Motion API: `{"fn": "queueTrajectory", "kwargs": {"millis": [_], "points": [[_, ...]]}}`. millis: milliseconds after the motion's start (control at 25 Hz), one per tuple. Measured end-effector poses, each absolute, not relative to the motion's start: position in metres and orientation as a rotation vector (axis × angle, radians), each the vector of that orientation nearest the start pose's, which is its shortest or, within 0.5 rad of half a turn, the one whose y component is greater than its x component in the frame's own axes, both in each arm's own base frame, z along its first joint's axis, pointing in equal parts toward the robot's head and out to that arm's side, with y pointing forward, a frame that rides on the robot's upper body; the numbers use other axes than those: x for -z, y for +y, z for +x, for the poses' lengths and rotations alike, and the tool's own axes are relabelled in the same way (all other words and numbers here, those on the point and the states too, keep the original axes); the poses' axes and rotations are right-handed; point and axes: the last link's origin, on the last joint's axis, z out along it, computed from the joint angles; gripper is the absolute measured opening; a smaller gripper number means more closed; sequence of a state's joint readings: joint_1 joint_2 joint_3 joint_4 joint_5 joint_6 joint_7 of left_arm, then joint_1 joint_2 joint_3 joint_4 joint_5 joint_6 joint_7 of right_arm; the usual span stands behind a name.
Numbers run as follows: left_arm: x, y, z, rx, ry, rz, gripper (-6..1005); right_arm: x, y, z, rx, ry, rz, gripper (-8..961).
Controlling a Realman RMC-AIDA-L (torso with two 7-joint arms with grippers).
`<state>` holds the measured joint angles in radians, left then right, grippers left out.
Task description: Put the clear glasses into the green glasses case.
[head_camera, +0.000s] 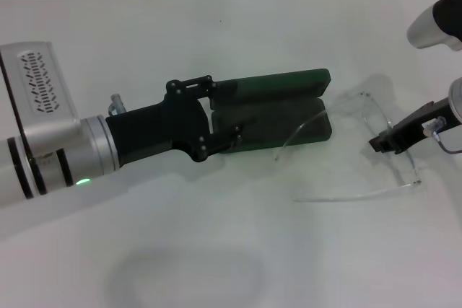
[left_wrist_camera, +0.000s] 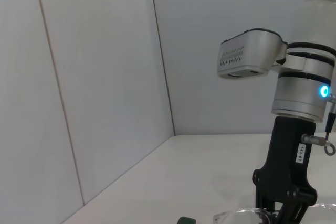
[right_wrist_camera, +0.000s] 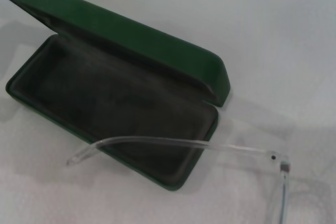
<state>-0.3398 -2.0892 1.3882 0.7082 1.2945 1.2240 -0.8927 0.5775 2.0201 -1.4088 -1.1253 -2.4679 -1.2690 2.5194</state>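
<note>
From the head view, the green glasses case (head_camera: 289, 110) lies open on the white tabletop (head_camera: 216, 250). The left claw (head_camera: 220, 117) hovers over the case's near end, part open. The right claw (head_camera: 386, 142) pinches the clear glasses (head_camera: 361, 149) just beside the case's other end.

In the left wrist view, the right claw (left_wrist_camera: 286, 208) stands over the glasses (left_wrist_camera: 236, 215).

In the right wrist view, one glasses arm (right_wrist_camera: 157, 142) reaches over the case's (right_wrist_camera: 121, 35) open tray.

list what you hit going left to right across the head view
left gripper → green glasses case → clear glasses → right gripper
</note>
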Motion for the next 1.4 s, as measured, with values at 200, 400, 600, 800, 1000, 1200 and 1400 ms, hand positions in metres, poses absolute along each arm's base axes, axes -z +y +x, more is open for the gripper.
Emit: {"fn": "queueTrajectory", "kwargs": {"millis": [200, 400, 600, 800, 1000, 1200, 1400], "points": [[0.052, 0.314, -0.235, 0.755, -0.083, -2.585, 586, 0.005, 0.375, 0.222, 0.337, 0.994, -2.509, 213], [0.051, 0.315, -0.235, 0.756, -0.086, -2.578, 585, -0.012, 0.376, 0.222, 0.281, 0.966, -2.485, 166], [0.047, 0.317, -0.235, 0.769, -0.099, -2.553, 585, -0.021, 0.375, 0.224, 0.239, 0.939, -2.5, 125], [0.042, 0.315, -0.232, 0.86, -0.138, -2.506, 585, -0.026, 0.375, 0.227, 0.172, 0.895, -2.521, 125], [0.04, 0.31, -0.225, 0.999, -0.109, -2.484, 584, -0.032, 0.373, 0.226, -0.098, 0.835, -2.592, 125], [0.042, 0.307, -0.212, 1.084, -0.006, -2.496, 584, -0.034, 0.37, 0.224, -0.403, 0.708, -2.658, 125], [0.041, 0.302, -0.199, 1.172, 0.116, -2.516, 583, -0.025, 0.364, 0.222, -0.529, 0.59, -2.739, 125]]}}
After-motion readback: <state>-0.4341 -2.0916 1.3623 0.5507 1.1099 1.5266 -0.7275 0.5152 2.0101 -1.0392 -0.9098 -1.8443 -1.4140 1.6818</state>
